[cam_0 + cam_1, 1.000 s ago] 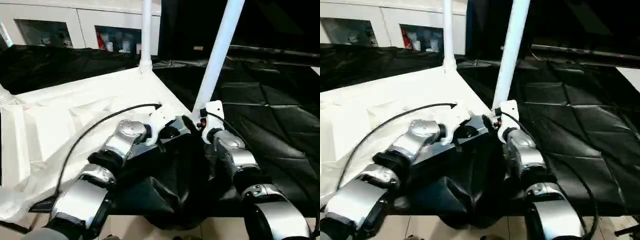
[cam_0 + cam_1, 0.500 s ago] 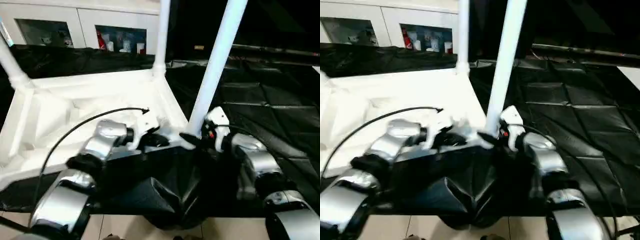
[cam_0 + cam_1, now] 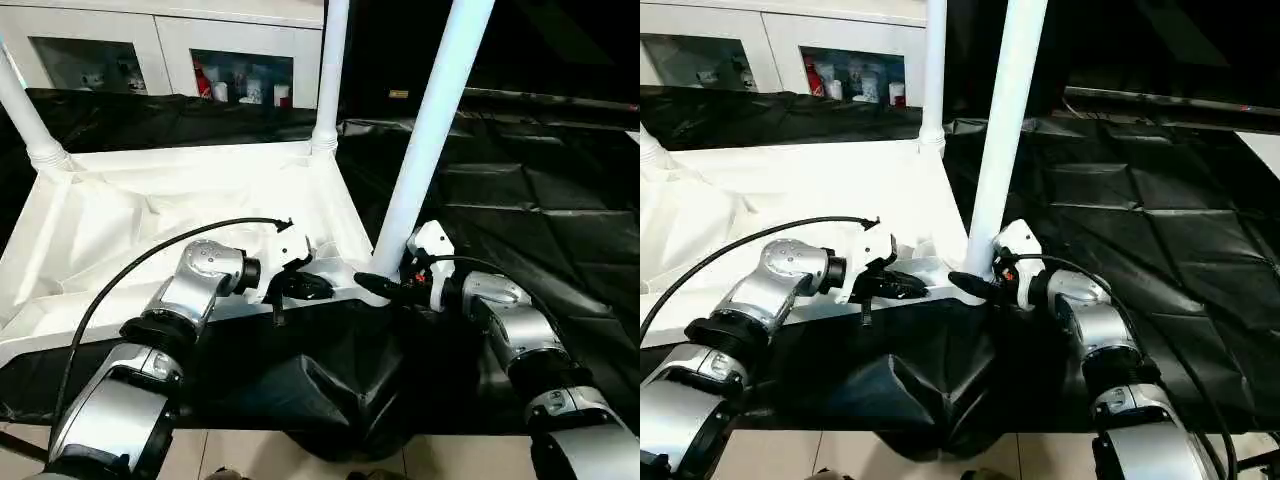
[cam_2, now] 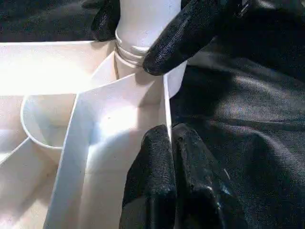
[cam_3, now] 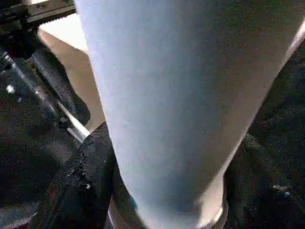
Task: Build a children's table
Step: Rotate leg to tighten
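Tabletop (image 3: 180,215): white plastic, rectangular, lying underside up on the black-draped work table (image 3: 540,210), towards that table's left and near edges. Raised rim and diagonal ribs visible; near long rim runs beside the work table's front edge.

Legs: three white tapered tubes stand upright from the tabletop's corner sockets.
- Near right leg (image 3: 432,130): at the tabletop's near right corner, rising out of the top of the head views; ringed base seated in its socket, as the left wrist view shows.
- Far right leg (image 3: 331,70): at the far right corner, upright.
- Far left leg (image 3: 25,115): at the far left corner, leaning slightly in the picture.

Left gripper (image 3: 300,287): fingers pressed together, pinching the thin near rim wall of the tabletop just left of the near right corner. In the left wrist view its fingers (image 4: 162,191) meet over the rim's edge.

Right gripper (image 3: 385,287): fingers spread to either side of the near right leg at its base, one finger (image 5: 81,186) on one flank, the other on the opposite flank. They sit close against the tube; whether they press it or merely bracket it cannot be told.

Cable (image 3: 150,265): black, arching from the left forearm to the left wrist.

Background: white cabinet (image 3: 160,45) with glass doors behind the work table's far edge, small items inside.
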